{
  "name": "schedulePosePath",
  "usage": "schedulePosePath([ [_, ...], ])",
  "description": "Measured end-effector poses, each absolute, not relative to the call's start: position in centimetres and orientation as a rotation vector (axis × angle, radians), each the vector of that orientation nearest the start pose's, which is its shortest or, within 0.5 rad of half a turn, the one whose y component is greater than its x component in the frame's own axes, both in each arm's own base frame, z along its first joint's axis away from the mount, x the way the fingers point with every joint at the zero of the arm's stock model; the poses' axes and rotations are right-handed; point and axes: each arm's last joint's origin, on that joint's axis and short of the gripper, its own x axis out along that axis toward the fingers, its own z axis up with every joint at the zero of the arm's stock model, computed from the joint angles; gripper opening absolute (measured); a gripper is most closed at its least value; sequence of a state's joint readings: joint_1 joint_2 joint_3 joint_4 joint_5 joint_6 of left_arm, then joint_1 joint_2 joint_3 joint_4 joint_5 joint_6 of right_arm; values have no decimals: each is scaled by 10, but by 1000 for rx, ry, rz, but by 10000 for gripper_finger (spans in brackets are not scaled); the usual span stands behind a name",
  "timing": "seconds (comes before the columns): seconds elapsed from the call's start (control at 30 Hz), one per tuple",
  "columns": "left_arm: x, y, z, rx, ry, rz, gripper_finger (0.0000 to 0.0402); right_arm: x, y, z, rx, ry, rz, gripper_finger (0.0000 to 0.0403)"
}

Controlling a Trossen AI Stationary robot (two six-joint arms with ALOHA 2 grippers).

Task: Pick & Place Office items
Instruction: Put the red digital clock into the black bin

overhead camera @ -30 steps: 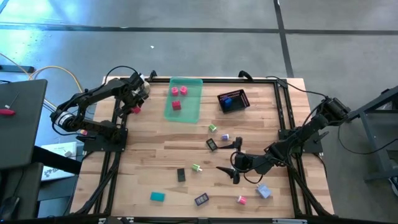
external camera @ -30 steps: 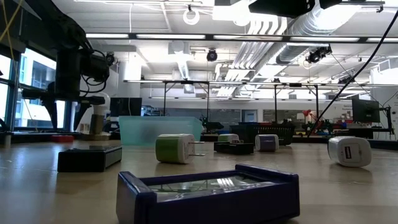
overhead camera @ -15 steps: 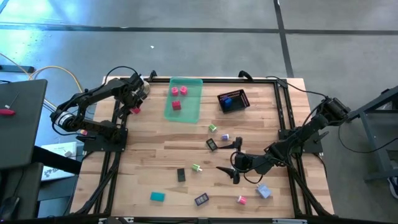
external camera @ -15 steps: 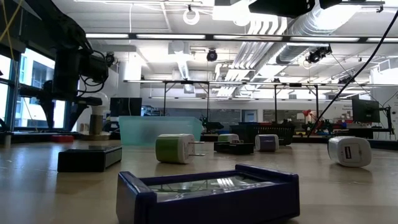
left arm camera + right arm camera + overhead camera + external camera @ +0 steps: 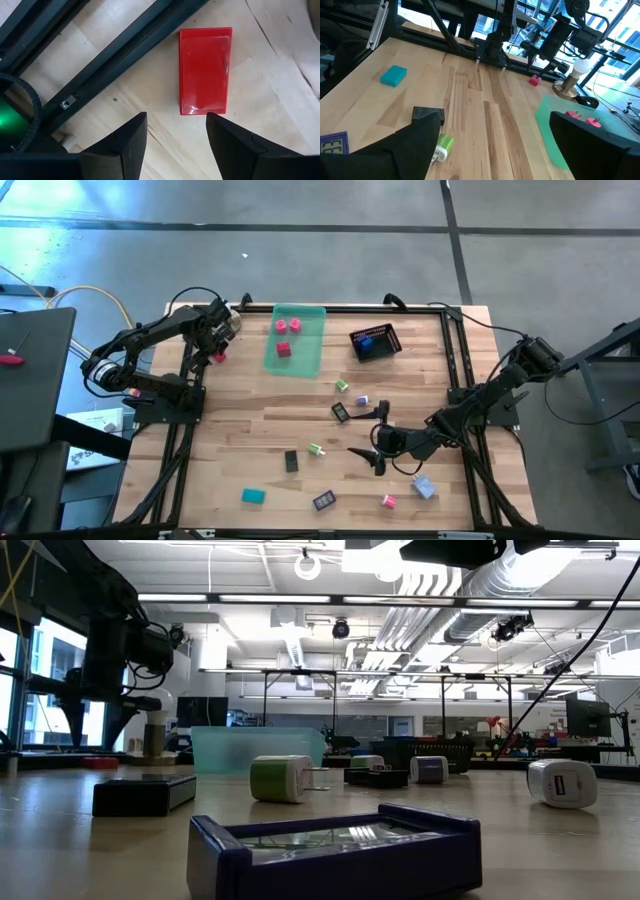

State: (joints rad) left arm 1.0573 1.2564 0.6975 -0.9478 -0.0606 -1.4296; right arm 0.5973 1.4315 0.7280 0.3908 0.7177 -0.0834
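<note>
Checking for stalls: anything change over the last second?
Barely. In the low view the left gripper sits slightly further left than a second ago, open above the red piece, nothing held. The right gripper stays open mid-table, and the loose pieces and green tray haven't moved.

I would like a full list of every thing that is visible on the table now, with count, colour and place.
tray: one, translucent green, far middle; holds three pink or red pieces
mesh basket: one, black, right of tray; something blue inside
red block: one, far left edge, just ahead of the left pincer
teal block: one, near left
black pieces: three, table's middle and near side
green-and-white pieces: two, middle
lavender pieces: two, right half
pink piece: one, near right
left pincer: open, over red block
right pincer: open, middle right
</note>
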Motion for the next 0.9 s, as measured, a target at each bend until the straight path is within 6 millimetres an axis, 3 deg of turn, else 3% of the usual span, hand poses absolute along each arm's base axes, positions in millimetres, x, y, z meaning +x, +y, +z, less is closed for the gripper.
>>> schedulePosePath([
  [0.9,89,160,179,-1833,576,1814,195,254,149,223,-283,265,-108,365],
])
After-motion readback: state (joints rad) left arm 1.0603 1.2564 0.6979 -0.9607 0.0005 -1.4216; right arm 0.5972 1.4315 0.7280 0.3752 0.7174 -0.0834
